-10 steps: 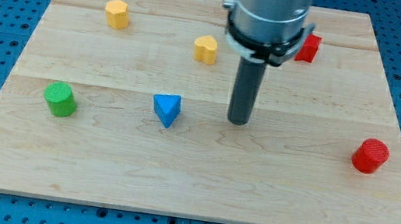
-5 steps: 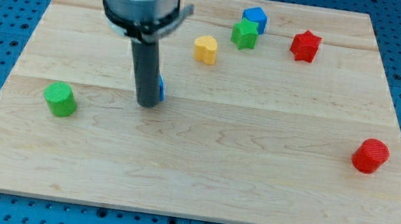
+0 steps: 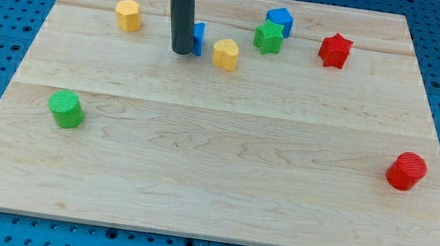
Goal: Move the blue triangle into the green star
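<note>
The blue triangle (image 3: 199, 39) sits near the view's top, mostly hidden behind my rod, just left of the yellow heart (image 3: 226, 54). My tip (image 3: 182, 51) touches the triangle's left side. The green star (image 3: 268, 37) lies further right, past the heart, with a blue block (image 3: 279, 19) just above it.
A yellow hexagonal block (image 3: 129, 15) sits at the top left. A red star (image 3: 334, 50) is at the top right. A green cylinder (image 3: 66, 109) is at the left and a red cylinder (image 3: 406, 171) at the right. The wooden board (image 3: 210, 191) rests on a blue pegboard.
My rod swung from right of the blue triangle to its left, then moved up the view. The triangle has gone up with it, close to the yellow heart.
</note>
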Robot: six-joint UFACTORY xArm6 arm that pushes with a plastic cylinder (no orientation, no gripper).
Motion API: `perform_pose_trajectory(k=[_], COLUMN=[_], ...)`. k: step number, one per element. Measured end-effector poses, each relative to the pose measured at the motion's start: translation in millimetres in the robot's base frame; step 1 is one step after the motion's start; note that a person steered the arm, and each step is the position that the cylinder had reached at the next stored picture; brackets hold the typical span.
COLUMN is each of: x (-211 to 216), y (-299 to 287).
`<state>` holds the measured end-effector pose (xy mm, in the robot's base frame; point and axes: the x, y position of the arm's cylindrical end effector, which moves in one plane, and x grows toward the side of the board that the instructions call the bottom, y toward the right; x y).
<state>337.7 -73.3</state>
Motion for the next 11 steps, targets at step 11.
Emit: perform_pose_trajectory(k=[11], x=[-61.2], y=[-0.4])
